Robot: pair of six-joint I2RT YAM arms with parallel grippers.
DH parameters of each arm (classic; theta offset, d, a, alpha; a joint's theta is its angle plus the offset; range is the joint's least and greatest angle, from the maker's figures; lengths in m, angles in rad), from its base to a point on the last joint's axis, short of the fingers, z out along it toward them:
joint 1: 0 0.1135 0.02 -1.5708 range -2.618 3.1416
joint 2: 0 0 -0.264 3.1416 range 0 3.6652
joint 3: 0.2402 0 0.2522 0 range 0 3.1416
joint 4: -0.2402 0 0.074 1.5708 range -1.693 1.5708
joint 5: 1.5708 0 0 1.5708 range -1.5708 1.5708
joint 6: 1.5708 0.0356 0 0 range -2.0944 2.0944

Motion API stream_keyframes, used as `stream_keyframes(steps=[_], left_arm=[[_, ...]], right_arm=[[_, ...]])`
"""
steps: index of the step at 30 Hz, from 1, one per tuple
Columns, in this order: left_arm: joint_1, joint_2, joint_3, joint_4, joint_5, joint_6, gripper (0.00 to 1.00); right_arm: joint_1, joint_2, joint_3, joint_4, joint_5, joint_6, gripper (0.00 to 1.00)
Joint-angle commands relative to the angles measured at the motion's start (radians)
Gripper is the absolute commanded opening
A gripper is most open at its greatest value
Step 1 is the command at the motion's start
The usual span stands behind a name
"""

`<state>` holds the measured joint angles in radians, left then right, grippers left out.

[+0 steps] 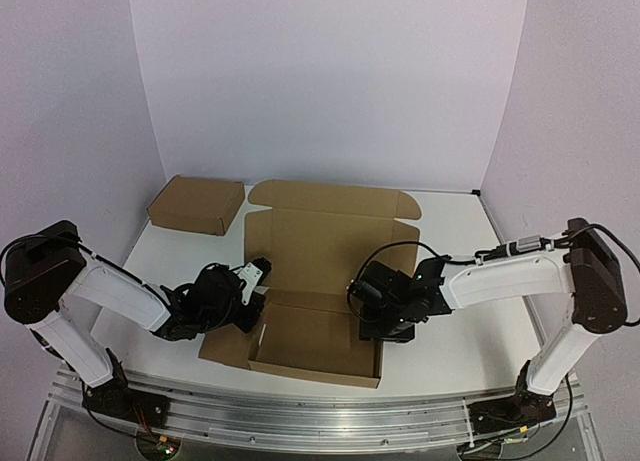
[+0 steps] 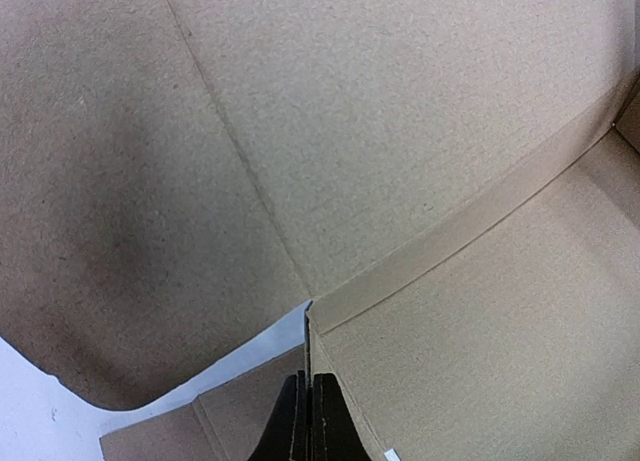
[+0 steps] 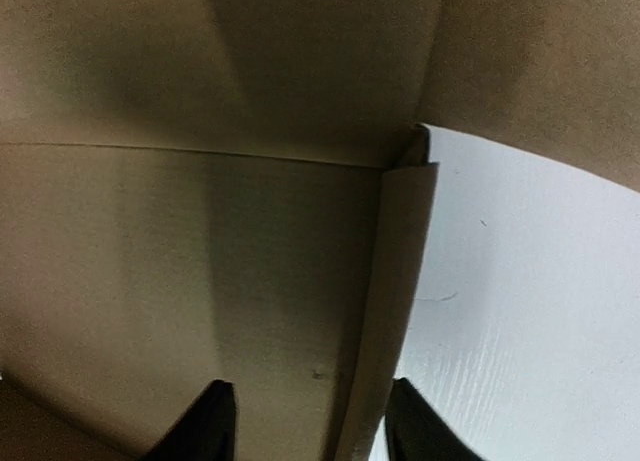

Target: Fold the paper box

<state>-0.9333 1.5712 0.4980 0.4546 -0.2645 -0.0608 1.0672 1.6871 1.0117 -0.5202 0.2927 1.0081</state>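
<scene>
The box (image 1: 315, 346) sits on the table (image 1: 450, 241), tray nearest. The left gripper (image 2: 308, 426) pinches the left wall (image 2: 309, 331), fingers together. The right gripper (image 3: 312, 426) straddles the right wall (image 3: 385, 281), fingers apart. Beyond both, the lid (image 1: 335, 231) lies open, its long axis crosswise.

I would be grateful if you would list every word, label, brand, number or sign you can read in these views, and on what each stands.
None: no text can be read in any view.
The paper box is plain brown, unprinted.
The second cardboard box is plain brown as well.
A small white speck at the bottom edge of the left wrist view is too small to tell if it bears writing.
</scene>
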Motion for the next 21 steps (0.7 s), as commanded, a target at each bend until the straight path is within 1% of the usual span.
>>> stream_keyframes(steps=[1, 2, 4, 5, 7, 14, 18, 21], left_arm=[[-0.003, -0.020, 0.038, -0.028, -0.001, -0.008, 0.00], [-0.003, -0.022, 0.043, -0.038, -0.001, -0.010, 0.00], [-0.002, -0.028, 0.056, -0.058, 0.000, -0.017, 0.00], [-0.002, -0.032, 0.065, -0.070, 0.002, -0.021, 0.02], [-0.002, -0.045, 0.085, -0.110, 0.015, -0.026, 0.10], [-0.001, -0.188, 0.162, -0.276, 0.131, -0.007, 0.40], [0.007, -0.280, 0.195, -0.386, 0.177, -0.015, 0.46], [0.058, -0.319, 0.237, -0.519, 0.178, -0.051, 0.48]], right_arm=[[-0.001, 0.062, 0.031, -0.089, 0.048, 0.051, 0.34], [-0.001, 0.083, 0.054, -0.117, 0.052, 0.053, 0.29], [0.000, 0.106, 0.085, -0.165, 0.062, 0.056, 0.22], [0.001, 0.110, 0.092, -0.181, 0.069, 0.059, 0.19], [0.002, 0.108, 0.095, -0.198, 0.088, 0.071, 0.15], [0.001, 0.088, 0.066, -0.222, 0.146, 0.109, 0.06], [0.001, 0.088, 0.064, -0.223, 0.167, 0.115, 0.03], [0.000, 0.088, 0.062, -0.224, 0.183, 0.128, 0.02]])
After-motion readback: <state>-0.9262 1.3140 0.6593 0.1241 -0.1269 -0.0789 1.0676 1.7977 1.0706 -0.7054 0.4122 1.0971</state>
